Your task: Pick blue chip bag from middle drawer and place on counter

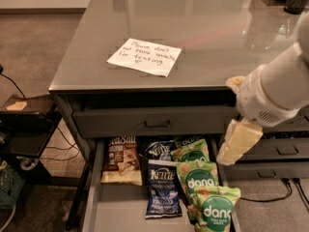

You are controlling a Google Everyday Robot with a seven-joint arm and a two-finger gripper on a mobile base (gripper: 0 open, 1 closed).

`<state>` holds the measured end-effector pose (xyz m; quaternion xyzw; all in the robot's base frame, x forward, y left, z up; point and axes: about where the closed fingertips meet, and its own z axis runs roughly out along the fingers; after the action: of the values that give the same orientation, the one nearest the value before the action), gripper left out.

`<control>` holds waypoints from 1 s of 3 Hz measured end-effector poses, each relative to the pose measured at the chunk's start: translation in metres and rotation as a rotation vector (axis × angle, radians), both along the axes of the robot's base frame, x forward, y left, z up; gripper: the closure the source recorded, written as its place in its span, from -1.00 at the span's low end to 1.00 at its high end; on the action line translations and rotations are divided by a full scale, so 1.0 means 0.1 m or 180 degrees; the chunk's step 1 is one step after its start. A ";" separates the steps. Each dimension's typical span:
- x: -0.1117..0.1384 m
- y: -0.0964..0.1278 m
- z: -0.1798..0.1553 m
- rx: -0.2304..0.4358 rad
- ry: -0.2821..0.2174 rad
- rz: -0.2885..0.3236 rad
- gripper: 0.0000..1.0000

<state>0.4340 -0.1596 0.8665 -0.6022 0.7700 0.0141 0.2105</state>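
The blue chip bag (163, 187) lies flat in the open middle drawer (119, 210), near its centre, with the pale band at its top end. The gripper (239, 143) hangs at the end of the white arm (275, 88) that comes in from the right. It is in front of the counter's edge, above the drawer's right side, to the right of the bag and apart from it. The grey counter (207, 33) above bears the white handwritten note (145, 57).
In the drawer lie a darker navy Kettle bag (158, 149), a brown sea-salt bag (121, 161) and green dang bags (199, 181). A shut drawer with a bar handle (157, 124) is above. More drawers (285, 149) stand right; a dark cart (24, 117) stands left.
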 end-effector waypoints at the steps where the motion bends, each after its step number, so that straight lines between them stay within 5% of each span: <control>1: 0.12 0.20 -0.41 0.0219 -0.0009 0.0053 -1.00; 2: 0.15 0.30 -0.69 0.0536 0.0043 0.0111 -1.00; 3: 0.15 0.30 -0.69 0.0536 0.0043 0.0111 -1.00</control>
<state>0.4487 -0.1300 0.7973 -0.5956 0.7569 0.0865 0.2548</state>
